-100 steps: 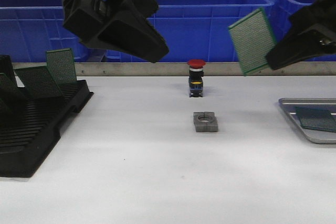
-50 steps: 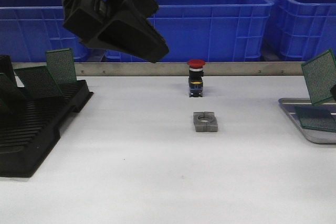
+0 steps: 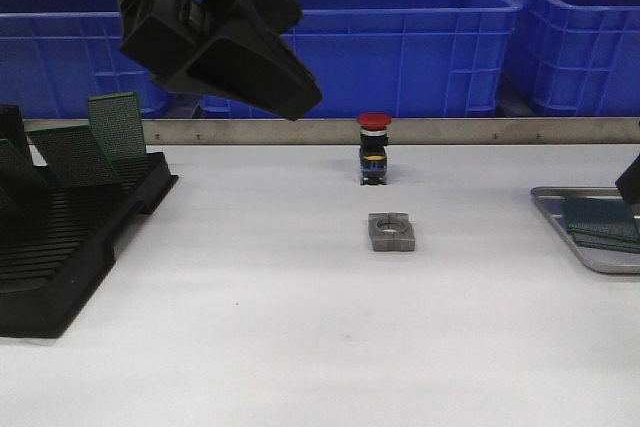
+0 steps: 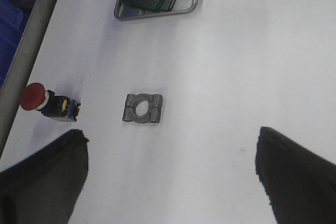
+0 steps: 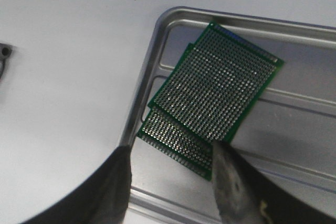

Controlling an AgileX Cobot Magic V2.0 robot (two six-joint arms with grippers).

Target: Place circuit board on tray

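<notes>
The silver-grey tray (image 3: 584, 252) lies at the table's right edge. It also shows in the right wrist view (image 5: 157, 40) and the left wrist view (image 4: 191, 6). Two green circuit boards lie flat in it, the upper board (image 5: 220, 85) overlapping the lower board (image 5: 173, 137); they also show in the front view (image 3: 600, 222). My right gripper (image 5: 170, 150) is open just above the boards, one finger (image 5: 231, 182) at the upper board's corner. Only its edge (image 3: 630, 179) shows in the front view. My left gripper (image 4: 170, 140) is open and empty, high over the table's left middle (image 3: 285, 87).
A black slotted rack (image 3: 70, 247) at the left holds upright green boards (image 3: 115, 127). A red-capped push button (image 3: 374, 150) and a grey clamp block (image 3: 391, 232) sit mid-table. Blue bins (image 3: 400, 27) stand behind a metal rail (image 3: 300, 131).
My right gripper has come down and to the right with the board from above the table to the tray. The board now lies flat on the other one, and the jaws stand apart.
</notes>
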